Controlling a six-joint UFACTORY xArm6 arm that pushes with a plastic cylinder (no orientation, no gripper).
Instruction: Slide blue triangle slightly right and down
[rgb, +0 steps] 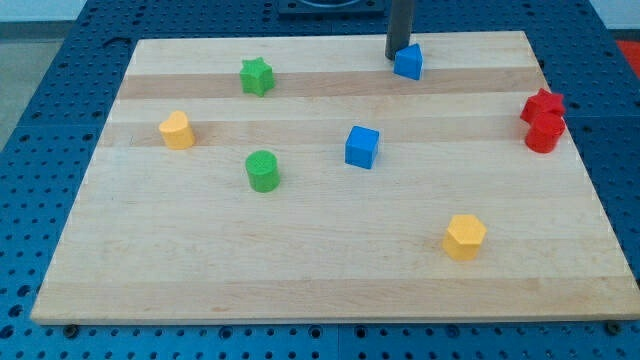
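- Blue triangle (408, 62): near the view's top edge of the desk (330, 280), a little right of centre; small wedge-like block, shape only roughly legible.
- My tip (396, 56): at the triangle's upper-left side, touching or just beside it; exact contact not resolvable.
- Fingers: none fitted; plain dark rod only, so no apart-or-together state to report.
- Progress, as a judgement: push set up, rod on the side fit for driving the block right and down; slide itself apparently still to be done.
- Open room: bare wood to the right of and below the triangle; nothing close in that direction.
- Edges: top rim of the desk just behind the triangle; right rim well apart.
- Blue cube (362, 146): below and slightly left of the triangle, well apart, off the likely path.
- Red blocks (543, 120): a star-like one touching a rounder one, near the right rim, well apart.
- Green star (257, 76), green cylinder (263, 171), two yellow blocks (177, 130) (464, 237): far from the path.
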